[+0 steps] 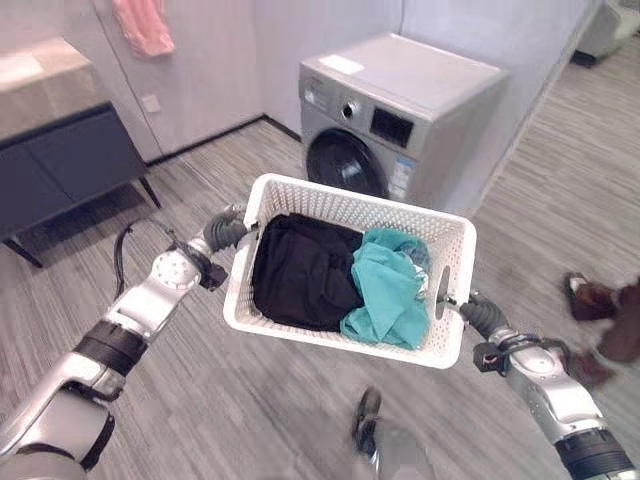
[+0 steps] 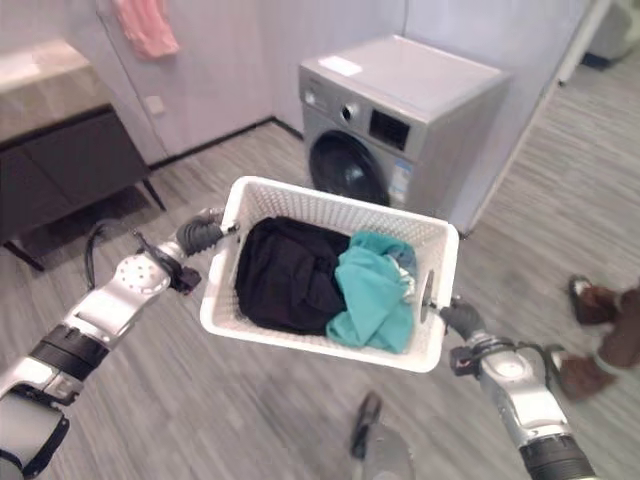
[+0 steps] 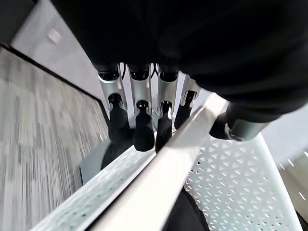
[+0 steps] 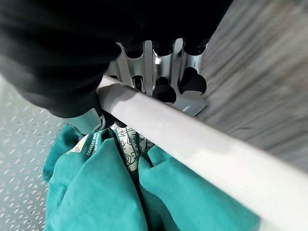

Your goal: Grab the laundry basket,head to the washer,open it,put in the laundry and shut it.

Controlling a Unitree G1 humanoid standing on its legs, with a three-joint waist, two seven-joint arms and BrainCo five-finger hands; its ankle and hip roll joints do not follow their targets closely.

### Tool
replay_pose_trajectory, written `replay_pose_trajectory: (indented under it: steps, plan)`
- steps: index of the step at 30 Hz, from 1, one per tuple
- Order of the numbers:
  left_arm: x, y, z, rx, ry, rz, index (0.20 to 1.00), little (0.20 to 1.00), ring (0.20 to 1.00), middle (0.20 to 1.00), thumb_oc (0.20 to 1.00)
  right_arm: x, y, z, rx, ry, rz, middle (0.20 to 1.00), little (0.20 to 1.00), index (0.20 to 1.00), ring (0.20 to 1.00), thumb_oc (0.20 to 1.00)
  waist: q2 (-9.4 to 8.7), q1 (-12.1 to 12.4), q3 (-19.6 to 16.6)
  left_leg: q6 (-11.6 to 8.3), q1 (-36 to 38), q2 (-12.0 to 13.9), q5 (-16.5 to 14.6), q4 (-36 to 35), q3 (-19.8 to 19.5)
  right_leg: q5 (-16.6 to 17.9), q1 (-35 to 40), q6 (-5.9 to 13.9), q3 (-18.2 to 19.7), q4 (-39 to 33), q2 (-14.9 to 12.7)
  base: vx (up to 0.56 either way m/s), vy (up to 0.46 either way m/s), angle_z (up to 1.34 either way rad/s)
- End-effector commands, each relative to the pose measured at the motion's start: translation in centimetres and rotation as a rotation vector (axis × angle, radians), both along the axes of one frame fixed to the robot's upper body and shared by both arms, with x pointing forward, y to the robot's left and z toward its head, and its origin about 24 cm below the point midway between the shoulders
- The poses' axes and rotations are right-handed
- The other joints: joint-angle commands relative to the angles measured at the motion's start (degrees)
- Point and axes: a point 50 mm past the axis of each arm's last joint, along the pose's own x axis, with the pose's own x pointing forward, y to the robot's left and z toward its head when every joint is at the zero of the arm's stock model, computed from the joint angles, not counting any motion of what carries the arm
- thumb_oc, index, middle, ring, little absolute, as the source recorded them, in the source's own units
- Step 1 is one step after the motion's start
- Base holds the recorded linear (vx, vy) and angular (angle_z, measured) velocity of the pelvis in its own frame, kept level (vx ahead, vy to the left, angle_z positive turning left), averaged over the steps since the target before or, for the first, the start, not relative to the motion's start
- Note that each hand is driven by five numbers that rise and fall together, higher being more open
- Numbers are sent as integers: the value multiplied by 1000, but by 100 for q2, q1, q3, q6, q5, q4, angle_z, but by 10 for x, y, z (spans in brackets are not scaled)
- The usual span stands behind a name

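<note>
Both the left hand point(image 3: 144, 120) and right hand point(image 4: 163, 77) are clamped on the white laundry basket's point(image 1: 300, 195) rim at centre frame. The washer point(image 1: 420, 110), upper centre, bears labels too small to read.

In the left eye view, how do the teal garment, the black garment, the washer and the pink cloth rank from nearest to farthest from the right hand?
1. Teal garment: in the basket, at the end beside the right hand.
2. Black garment: the basket's other end.
3. Washer: ahead, beyond the basket.
4. Pink cloth: on the far-left wall.
</note>
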Motion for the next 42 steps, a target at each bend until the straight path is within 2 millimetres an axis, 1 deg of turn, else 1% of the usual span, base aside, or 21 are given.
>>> replay_pose_trajectory:
  steps: [1, 4, 6, 7, 8, 9, 10, 11, 13, 16, 18, 20, 22, 27, 29, 30, 32, 36, 38, 39, 42]
  plan:
    - [5, 2, 63, -32, -257, -66, 200, 200, 200, 200, 200, 29, 20, 60, 99, -285, 127, 200, 200, 200, 200, 200, -85, 139, -141, 381, -825, 743, 286, 139, 102, 304, 629, 1372, 425, -954, -655, 417, -205, 128]
    - [6, 0, 66, -17, -263, -72, 200, 200, 200, 200, 200, 27, 17, 59, 96, -275, 127, 200, 200, 200, 200, 200, -134, 59, -230, 300, -655, 842, 222, 187, -7, 373, 736, 1364, 627, -896, -585, 364, -266, 15]
    - [6, -4, 66, -34, -264, -88, 200, 200, 200, 200, 200, 26, 14, 62, 85, -278, 133, 200, 200, 200, 200, 200, -118, -59, -394, 130, -564, 1212, 591, 659, -83, 396, 892, 1214, 693, -542, -404, 433, -389, 32]
    - [6, -4, 65, -35, -264, -87, 200, 200, 200, 200, 200, 26, 14, 62, 84, -278, 133, 200, 200, 200, 200, 200, -108, -69, -395, 123, -573, 1223, 580, 677, -93, 386, 890, 1208, 682, -530, -396, 351, -572, -1]
    - [4, 3, 65, -38, -250, -69, 200, 200, 200, 200, 200, 31, 13, 72, 71, -309, 133, 200, 200, 200, 200, 200, -237, -42, -351, 219, -1378, 1652, 1645, 2762, -21, 71, 1295, 781, 537, -432, -121, 232, -471, 1]
    - [4, 4, 66, -38, -251, -68, 200, 200, 200, 200, 200, 32, 13, 73, 72, -310, 134, 200, 200, 200, 200, 200, -218, -66, -351, 210, -1445, 1672, 1609, 2859, -57, 73, 1280, 773, 516, -426, -101, 295, -614, -30]
    - [2, 8, 68, -42, -256, -56, 200, 200, 200, 200, 200, 34, 14, 76, 65, -320, 136, 200, 200, 200, 200, 200, -262, -25, -312, 290, -1693, 1745, 1678, 3479, -32, -19, 1411, 637, 492, -460, 4, 97, -333, -37]
    - [1, 14, 69, -45, -258, -34, 200, 200, 200, 200, 200, 37, 15, 80, 52, -337, 136, 200, 200, 200, 200, 200, -343, 103, -207, 330, -1997, 1826, 1917, 4127, -49, -108, 1567, 468, 494, -465, 95, 119, -426, -55]
    - [1, 16, 78, -46, -273, -32, 200, 200, 200, 200, 200, 40, 15, 88, 39, -357, 130, 200, 200, 200, 200, 200, -356, 186, -80, 362, -2397, 2067, 1831, 4563, 102, -237, 1783, 353, 474, -553, 249, 98, -310, -52]
    - [3, 12, 85, -54, -290, -42, 200, 200, 200, 200, 200, 39, 15, 93, 36, -373, 134, 200, 200, 200, 200, 200, -435, 314, 53, 321, -2788, 1901, 1543, 3716, 220, -322, 2058, 423, 457, -686, 218, 140, -78, -34]
    - [4, 6, 89, -55, -303, -57, 200, 200, 200, 200, 200, 40, 18, 97, 24, -386, 153, 200, 200, 200, 200, 200, -423, 414, 97, 160, -2784, 1767, 1487, 2246, 145, -392, 2158, 548, 454, -707, 158, 174, 86, -6]
    - [5, 2, 91, -56, -313, -67, 200, 200, 200, 200, 200, 40, 20, 98, 26, -392, 159, 200, 200, 200, 200, 200, -376, 489, 40, 11, -2562, 1665, 1648, 794, -138, -493, 2192, 620, 458, -684, 135, 183, 128, -3]
    - [7, -3, 90, -60, -312, -78, 200, 200, 200, 200, 200, 41, 19, 99, 27, -403, 149, 200, 200, 200, 200, 200, -334, 538, 50, -118, -2603, 1670, 1928, 98, -428, -664, 2328, 616, 450, -590, 83, 186, 125, -22]
    - [11, -16, 92, -64, -317, -116, 200, 200, 200, 200, 200, 39, 18, 96, 53, -411, 130, 200, 200, 200, 200, 200, -186, 508, -81, -194, -2498, 1628, 1894, 31, -353, -940, 2449, 654, 460, -313, -25, 156, 189, -31]
    - [11, -20, 96, -52, -333, -135, 200, 200, 200, 200, 200, 41, 23, 97, 62, -425, 145, 200, 200, 200, 200, 200, -92, 580, -220, -110, -2326, 1346, 1572, 127, -478, -970, 2443, 774, 544, -157, -266, 181, 291, -15]
    - [11, -20, 96, -52, -333, -135, 200, 200, 200, 200, 200, 41, 23, 97, 63, -425, 145, 200, 200, 200, 200, 200, -98, 589, -215, -104, -2322, 1339, 1562, 137, -465, -978, 2440, 780, 556, -144, -276, 107, 286, -7]
    - [11, -18, 105, -38, -357, -139, 200, 200, 200, 200, 200, 47, 31, 101, 69, -434, 164, 200, 200, 200, 200, 200, 16, 659, -339, 44, -2074, 1118, 1332, 85, -297, -935, 2313, 954, 674, 51, -563, 69, 278, -14]
    - [7, -16, 116, -29, -386, -155, 200, 200, 200, 200, 200, 59, 38, 109, 59, -449, 185, 200, 200, 200, 200, 200, 98, 847, -417, 174, -1821, 1064, 1123, 74, 171, -748, 2129, 1141, 676, 207, -873, 9, 156, -62]
    - [7, -15, 119, -21, -390, -157, 200, 200, 200, 200, 200, 62, 37, 112, 48, -453, 179, 200, 200, 200, 200, 200, 110, 882, -405, 188, -1744, 1077, 1102, 56, 271, -629, 2121, 1195, 693, 201, -937, -25, 4, -76]
    - [8, -17, 128, -1, -410, -164, 200, 200, 200, 200, 200, 64, 23, 123, 1, -472, 138, 200, 200, 200, 200, 200, 115, 869, -466, 177, -1684, 1112, 1102, 3, 340, -571, 2224, 1223, 664, -57, -949, -21, -43, -32]
    - [10, -20, 128, 4, -410, -169, 200, 200, 200, 200, 200, 64, 12, 131, -33, -494, 104, 200, 200, 200, 200, 200, 109, 838, -488, 155, -1735, 1130, 1163, 0, 279, -525, 2300, 1214, 614, -259, -931, -34, -45, -11]
